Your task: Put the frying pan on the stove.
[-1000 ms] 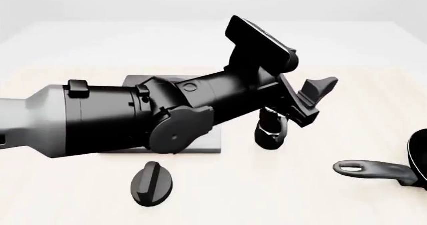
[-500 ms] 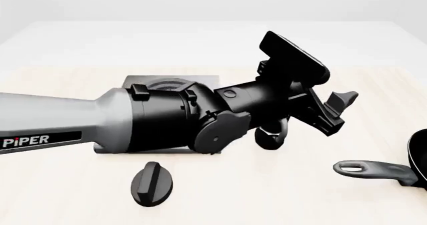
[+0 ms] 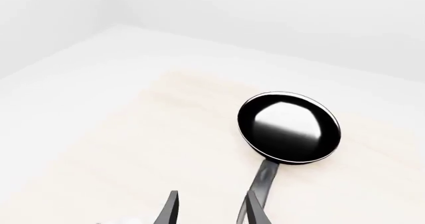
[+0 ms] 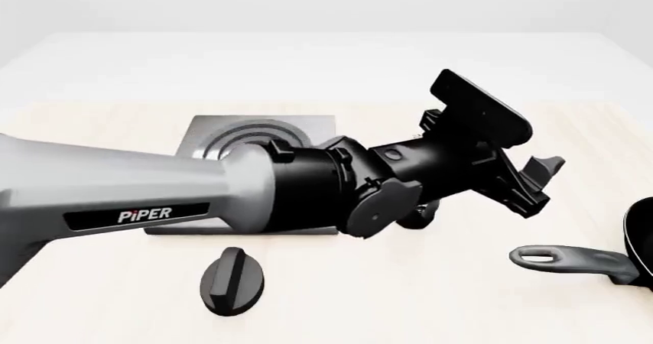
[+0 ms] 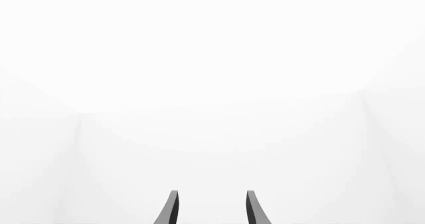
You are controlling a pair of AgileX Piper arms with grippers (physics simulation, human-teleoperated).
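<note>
The frying pan [image 4: 576,258] lies at the right edge of the front view, its long handle with the loop hole pointing left and its black bowl cut off by the frame. The left wrist view shows the whole frying pan [image 3: 289,127], round and glossy, with its handle running back toward the fingers. My left gripper [image 4: 536,182] hangs open above the table, left of and above the handle's loop, touching nothing. The left gripper [image 3: 211,210] has only its tips in its own view. The stove [image 4: 255,136] is partly hidden by the left arm. My right gripper [image 5: 211,209] is open and faces blank white.
A small black oval knob [image 4: 232,280] lies in front of the stove. A black moka pot [image 4: 417,214] shows only as a sliver under the left arm's wrist. The left arm stretches across the table from the left edge over the stove's front half.
The left arm has reached further right toward the pan's handle, uncovering more of the stove's rings and covering more of the moka pot. The pan and knob have not moved.
</note>
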